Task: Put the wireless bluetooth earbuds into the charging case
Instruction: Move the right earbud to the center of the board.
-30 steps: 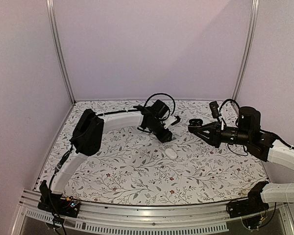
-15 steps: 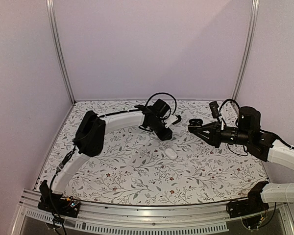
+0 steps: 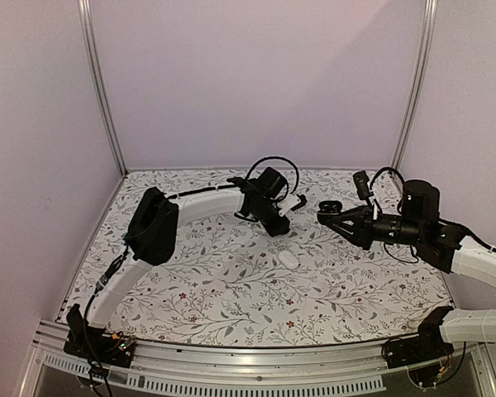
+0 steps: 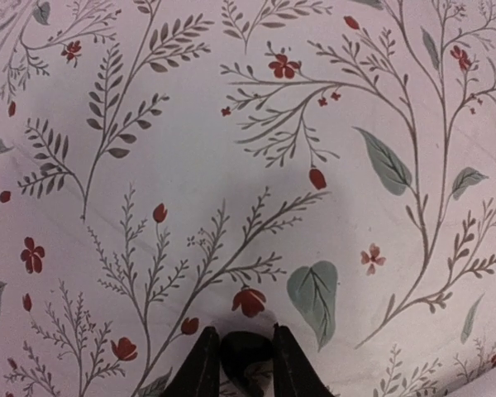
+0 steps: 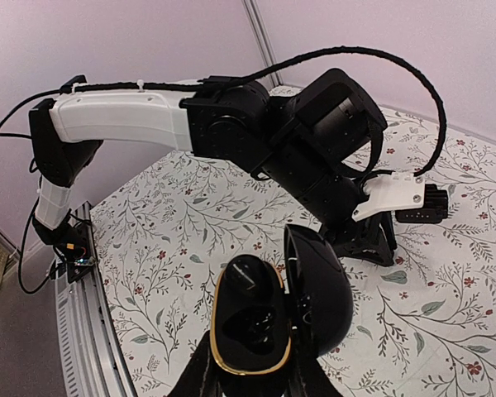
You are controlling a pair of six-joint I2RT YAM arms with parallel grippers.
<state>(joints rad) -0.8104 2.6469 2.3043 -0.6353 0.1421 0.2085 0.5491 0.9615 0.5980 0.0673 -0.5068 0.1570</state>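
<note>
Glimpsed left gripper (image 4: 244,368) tips, cropped at frame edge, closing on dark earbud (image 4: 246,354). Clamping open charging case (image 5: 246,322) in right gripper (image 5: 252,374). Noted white pebble (image 3: 288,259) nearby.

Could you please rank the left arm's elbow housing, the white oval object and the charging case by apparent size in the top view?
1. Left arm's elbow housing, clearly largest.
2. White oval object and charging case: about alike; the case sits partly hidden in the right jaws, so unranked.

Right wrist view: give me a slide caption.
Right gripper holds the open charging case; left arm reaches over the flowered table behind.
</note>
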